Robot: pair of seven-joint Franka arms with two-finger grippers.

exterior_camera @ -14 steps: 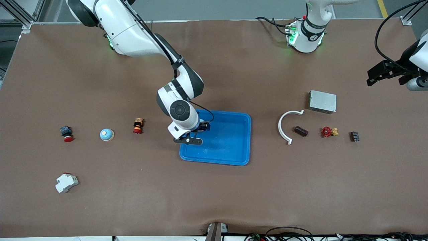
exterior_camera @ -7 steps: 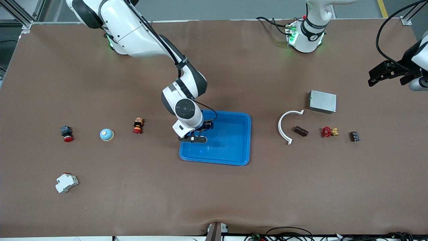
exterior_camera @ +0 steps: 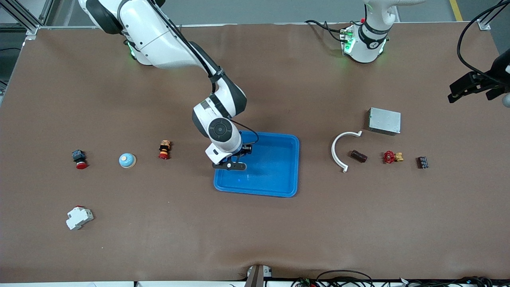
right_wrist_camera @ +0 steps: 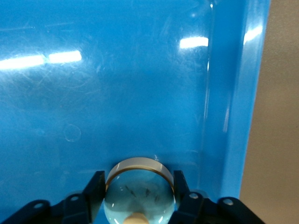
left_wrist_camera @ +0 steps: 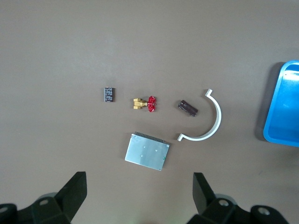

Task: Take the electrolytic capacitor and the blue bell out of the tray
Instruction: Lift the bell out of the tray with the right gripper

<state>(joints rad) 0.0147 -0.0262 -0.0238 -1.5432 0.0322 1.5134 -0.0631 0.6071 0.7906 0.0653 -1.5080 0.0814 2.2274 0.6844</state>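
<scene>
The blue bell [right_wrist_camera: 140,191], a smooth, likely slippery dome, is clamped at its rim by the right pincer [right_wrist_camera: 139,198] inside the tray [exterior_camera: 279,175]. The capacitor [exterior_camera: 358,156] already lies on the worktop at the tray's three o'clock. The left pincer [left_wrist_camera: 140,198] waits, released.

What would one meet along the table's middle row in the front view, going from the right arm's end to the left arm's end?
Bright blue plastic tray → white curved hook → dark glossy cylindrical capacitor → red-handled brass valve → small black block.
</scene>
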